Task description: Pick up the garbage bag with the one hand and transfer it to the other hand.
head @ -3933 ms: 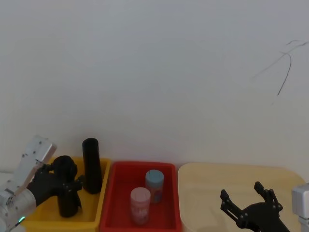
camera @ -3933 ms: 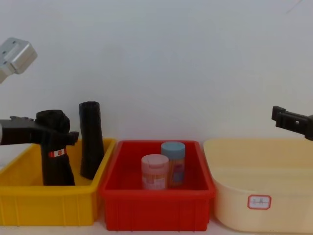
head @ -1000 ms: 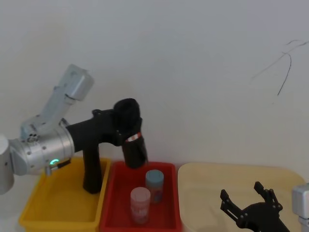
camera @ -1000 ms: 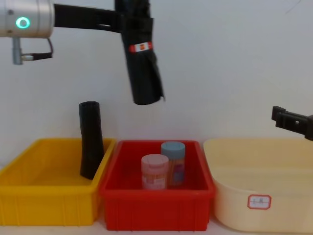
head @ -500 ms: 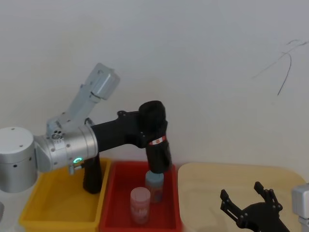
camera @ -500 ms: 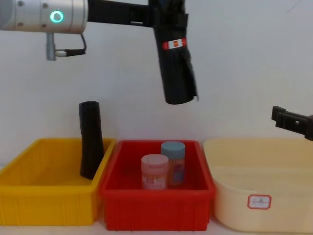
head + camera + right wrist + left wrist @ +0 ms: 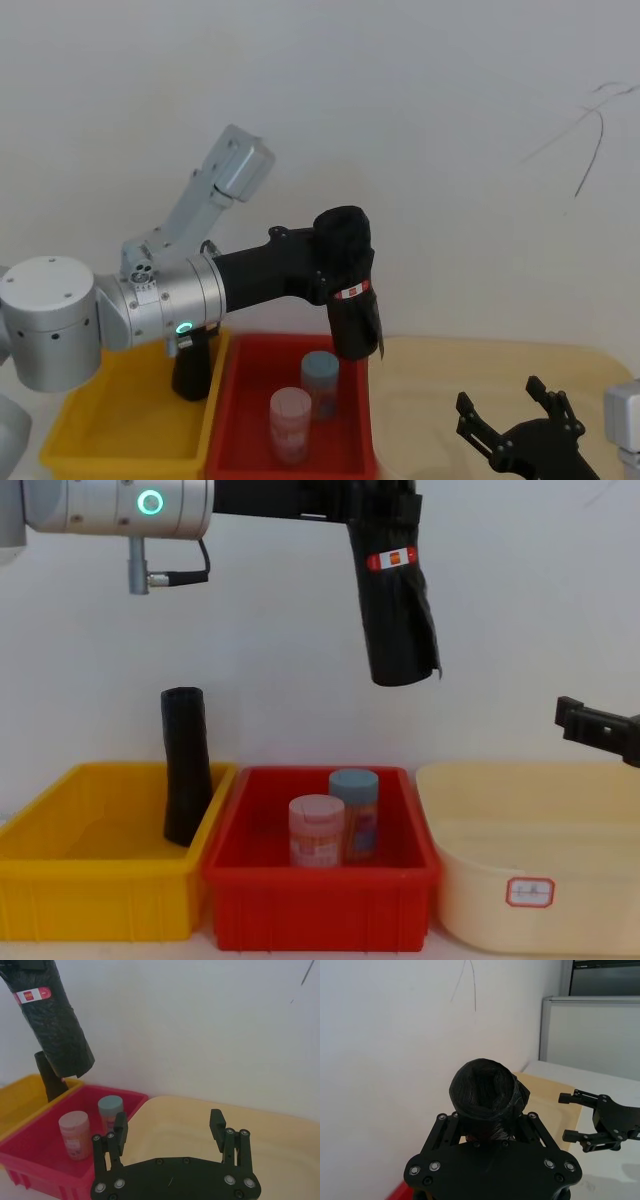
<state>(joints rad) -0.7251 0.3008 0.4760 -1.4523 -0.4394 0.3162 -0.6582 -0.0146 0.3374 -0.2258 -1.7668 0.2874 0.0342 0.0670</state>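
The left gripper [image 7: 338, 266], on the silver arm with the green light ring, was clamped shut around the upper part of the garbage bag [image 7: 398, 610] and held it in the air, high above the right end of the red bin [image 7: 320, 876] and touching nothing in it. The roll hung nearly upright with a slight tilt, its flared lower end swung a little toward the bin's right side and its red-and-white label band just under the gripping fingers. Inside the red bin stood two jars, a pink-lidded one [image 7: 316, 832] toward the front and a blue-lidded one [image 7: 355, 810] just behind it to the right, both well below the bag. Just left of the red bin sat a yellow bin [image 7: 95, 905], and a plain black roll [image 7: 186, 765] leaned in its corner nearest the red bin. Just right of the red bin was a cream tub [image 7: 530, 852]. The right gripper [image 7: 168, 1117] hovered over that tub with its two fingers spread wide and nothing between them, well apart from the bag and lower than it.
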